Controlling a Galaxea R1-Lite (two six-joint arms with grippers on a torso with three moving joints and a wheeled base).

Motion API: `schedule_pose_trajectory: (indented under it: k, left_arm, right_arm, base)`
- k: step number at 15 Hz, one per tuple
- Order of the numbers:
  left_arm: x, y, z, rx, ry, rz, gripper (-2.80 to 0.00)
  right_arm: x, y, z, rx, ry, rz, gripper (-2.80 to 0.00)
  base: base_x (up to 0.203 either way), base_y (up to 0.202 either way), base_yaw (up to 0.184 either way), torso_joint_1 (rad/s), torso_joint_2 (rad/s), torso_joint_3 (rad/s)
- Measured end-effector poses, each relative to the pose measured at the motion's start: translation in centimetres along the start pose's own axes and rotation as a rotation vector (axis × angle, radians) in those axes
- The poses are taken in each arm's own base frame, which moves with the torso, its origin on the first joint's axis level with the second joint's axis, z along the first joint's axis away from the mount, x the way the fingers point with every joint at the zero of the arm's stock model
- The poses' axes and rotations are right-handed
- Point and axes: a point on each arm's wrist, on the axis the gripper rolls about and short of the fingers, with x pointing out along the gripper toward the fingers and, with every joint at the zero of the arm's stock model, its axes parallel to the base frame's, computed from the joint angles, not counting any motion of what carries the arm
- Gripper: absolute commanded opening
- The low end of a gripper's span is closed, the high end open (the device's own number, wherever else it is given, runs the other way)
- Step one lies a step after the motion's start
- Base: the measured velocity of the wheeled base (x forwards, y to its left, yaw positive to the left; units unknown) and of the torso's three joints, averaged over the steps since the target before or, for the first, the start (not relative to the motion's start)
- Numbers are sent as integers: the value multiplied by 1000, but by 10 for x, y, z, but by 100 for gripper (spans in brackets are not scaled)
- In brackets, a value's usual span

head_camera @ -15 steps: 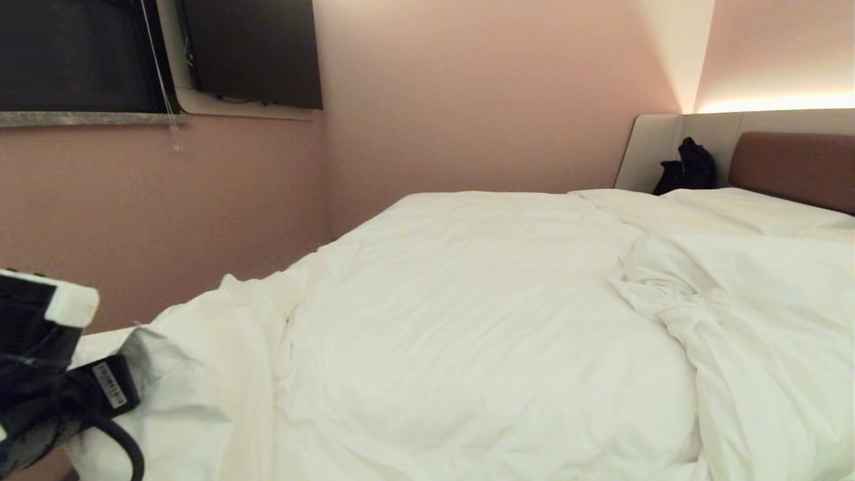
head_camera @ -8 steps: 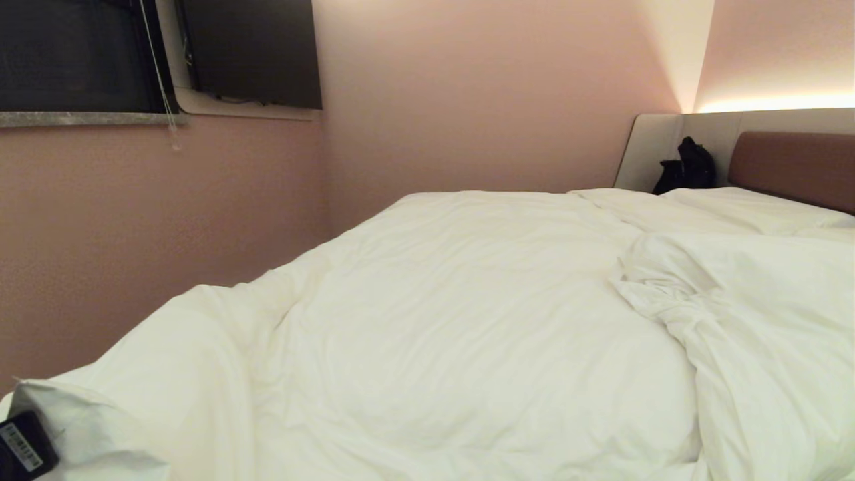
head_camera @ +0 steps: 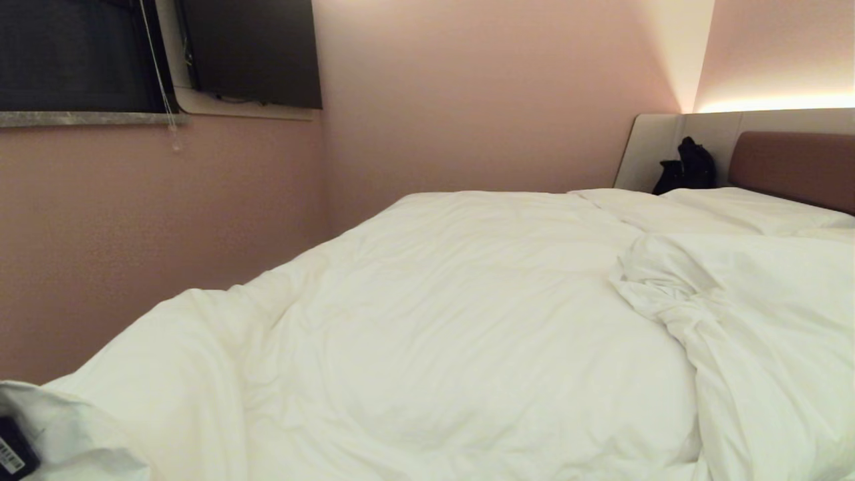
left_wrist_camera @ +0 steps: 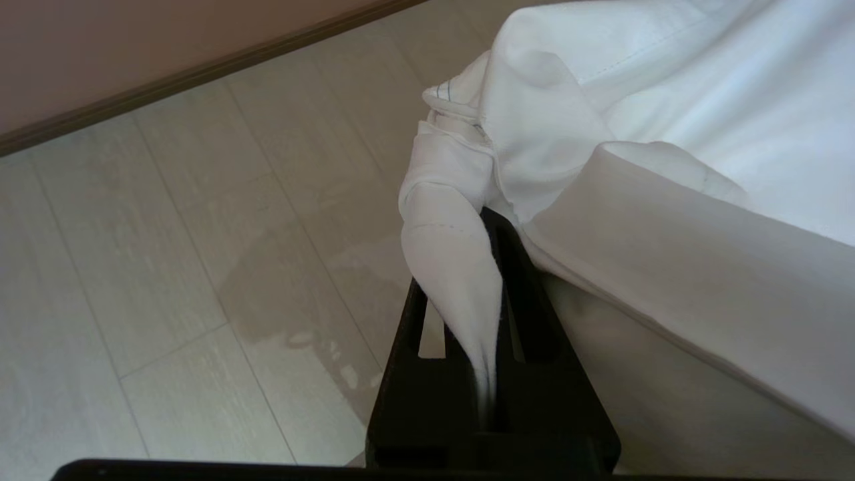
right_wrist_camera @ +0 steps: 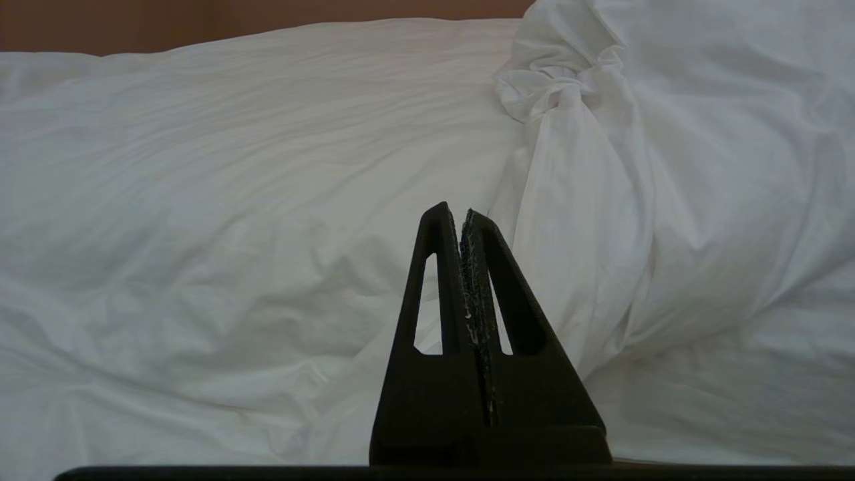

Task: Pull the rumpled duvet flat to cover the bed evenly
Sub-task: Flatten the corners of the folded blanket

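In the head view, at the bottom left corner, only a dark sliver of the left gripper (head_camera: 10,454) showed, half buried under a white corner of the duvet (head_camera: 427,321). A second earlier that arm had stood higher and well inside the picture, holding the corner up beside the pink wall; since then it had sunk and swung outward toward the foot of the bed (head_camera: 791,167). The duvet's near left flank, bunched in a ridge a second before, lay longer and smoother. That suggested the pull was working and that the foot-end corner was close to laid out. The middle of the duvet spread broad and puffy with shallow creases, but on the right a thick knotted fold (head_camera: 658,294) rose, so the cover was not yet even. Pillows (head_camera: 721,207) lay near the mauve headboard, with a black object (head_camera: 688,167) against the beige side panel.

In the left wrist view, the left gripper (left_wrist_camera: 491,280) had its jaws closed on a twisted corner of the duvet, the cloth running down between them, held out over pale wood floor (left_wrist_camera: 167,267).

In the right wrist view, the right gripper (right_wrist_camera: 461,220) hung with its jaws shut on nothing, pointing at the duvet just short of the bunched fold (right_wrist_camera: 568,100).
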Motion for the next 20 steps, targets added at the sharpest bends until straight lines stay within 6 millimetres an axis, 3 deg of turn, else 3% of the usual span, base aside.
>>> schedule_pose_trajectory:
  k: [8, 9, 15, 20]
  left_arm:
    - [22, -17, -2, 41, 41, 32, -280]
    - [27, -20, -3, 56, 61, 42, 0]
    - [48, -50, 14, 40, 38, 36, 0]
    - [78, -73, 10, 19, -50, 183, 0]
  right_arm:
    - [0, 0, 0, -1, 0, 0, -280]
    - [0, 0, 0, -1, 0, 0, -280]
    - [0, 0, 0, -1, 0, 0, -280]
    - [0, 0, 0, -1, 0, 0, -280]
  base:
    - [0, 0, 0, 0, 0, 0]
    - [0, 0, 0, 0, 0, 0]
    - [0, 0, 0, 0, 0, 0]
    - [0, 0, 0, 0, 0, 0]
